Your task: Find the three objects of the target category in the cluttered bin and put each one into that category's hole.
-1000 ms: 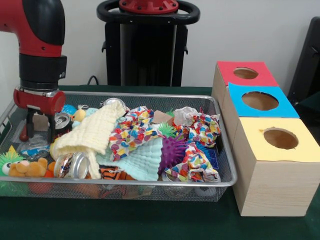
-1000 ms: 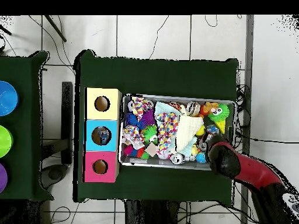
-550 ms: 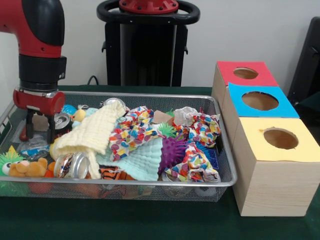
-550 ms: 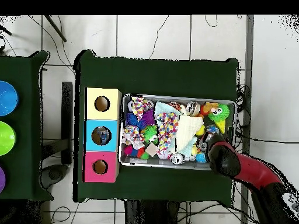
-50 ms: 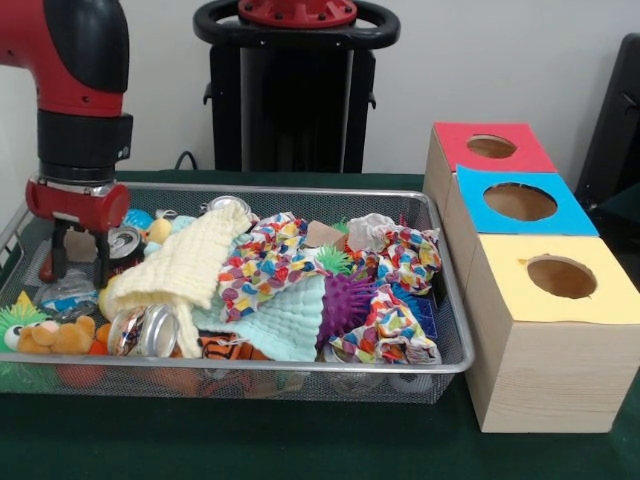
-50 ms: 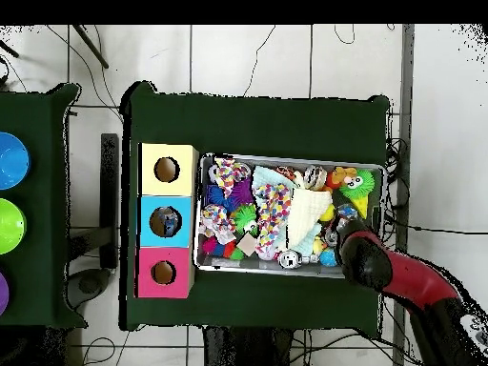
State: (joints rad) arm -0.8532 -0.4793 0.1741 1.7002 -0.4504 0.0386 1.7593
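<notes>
- Front view shows the gripper (image 5: 78, 258) low in the mesh bin (image 5: 300, 192), at the end well apart from the three boxes, its two dark fingers (image 5: 58, 255) spread with a gap between them and nothing in them.
- It hangs just beside an upright can (image 5: 124, 243) and above a clear plastic item (image 5: 66, 291); I judge the plastic item the likelier pick, though the task names no category, so this is a guess.
- A second can (image 5: 146, 331) lies on its side near the front rim, partly under the cream cloth (image 5: 185, 268). A third metal rim (image 5: 228, 205) shows by the back rim and may be another can; that corner is too crowded to be sure.
- To grasp well, centre the fingers either side of the clear plastic item before descending, so that neither tip lands on the upright can's top rim.
- Keep clear of the cream cloth, which touches the can's side and could snag.
- Overhead view hides the fingertips under the arm (image 6: 400, 276), so alignment is better checked from the front.
- Once held, lift straight up above the bin wall before crossing to the red box (image 5: 480, 160), blue box (image 5: 520, 215) or yellow box (image 5: 550, 320); which hole fits cannot be told.
</notes>
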